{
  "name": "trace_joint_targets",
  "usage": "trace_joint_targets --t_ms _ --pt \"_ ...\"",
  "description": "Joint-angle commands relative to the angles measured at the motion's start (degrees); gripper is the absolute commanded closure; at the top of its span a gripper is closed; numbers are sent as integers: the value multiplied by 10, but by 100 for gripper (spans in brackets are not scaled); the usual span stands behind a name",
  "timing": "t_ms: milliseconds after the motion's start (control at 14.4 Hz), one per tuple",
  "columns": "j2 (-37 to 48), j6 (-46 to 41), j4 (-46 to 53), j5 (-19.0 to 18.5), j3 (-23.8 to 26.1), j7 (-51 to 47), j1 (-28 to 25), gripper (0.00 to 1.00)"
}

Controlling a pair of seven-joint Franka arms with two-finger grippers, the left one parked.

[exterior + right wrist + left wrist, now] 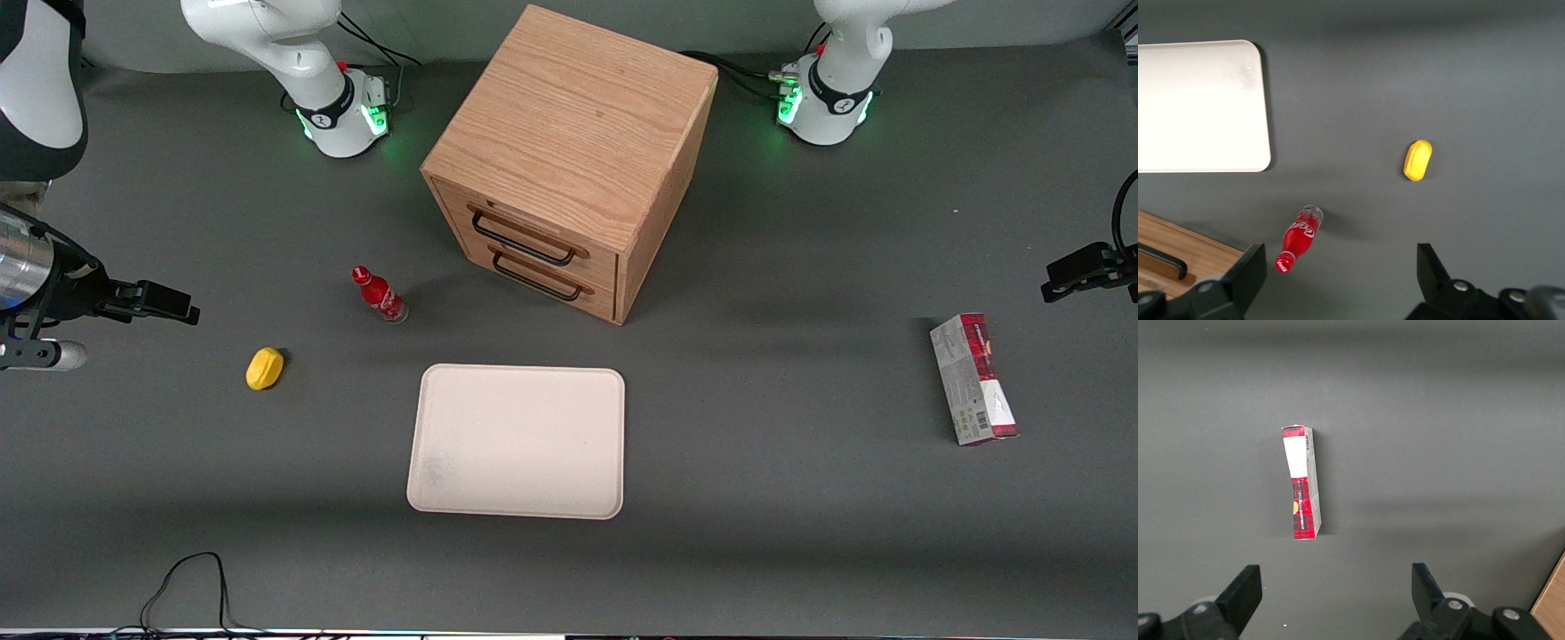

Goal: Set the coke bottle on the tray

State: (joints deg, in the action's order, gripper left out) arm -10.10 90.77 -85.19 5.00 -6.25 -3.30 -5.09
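The coke bottle (pixel 380 296) is small and red with a red cap. It lies on its side on the grey table, a little farther from the front camera than the tray, toward the working arm's end. It also shows in the right wrist view (pixel 1299 239). The pale cream-pink tray (pixel 516 440) lies flat and bare, nearer the front camera than the cabinet, and shows in the right wrist view (pixel 1198 107). My gripper (pixel 182 309) hangs above the table at the working arm's end, well apart from the bottle. It is open and empty in its own view (pixel 1338 283).
A wooden drawer cabinet (pixel 569 160) with two black handles stands farther from the camera than the tray. A yellow lemon-like object (pixel 265 368) lies between gripper and tray. A red-and-grey carton (pixel 973 380) lies toward the parked arm's end. A black cable (pixel 187 578) loops at the front edge.
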Motion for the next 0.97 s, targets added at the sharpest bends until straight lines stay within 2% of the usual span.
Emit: trace_joint_targets --t_ms 0,208,485,901 --pt "4 -35 16 -3 31 5 28 0" --pt "5 -35 21 -32 33 5 25 0" --pt "20 -39 21 -32 33 2 24 0" --pt "79 -43 -35 -37 34 4 23 0"
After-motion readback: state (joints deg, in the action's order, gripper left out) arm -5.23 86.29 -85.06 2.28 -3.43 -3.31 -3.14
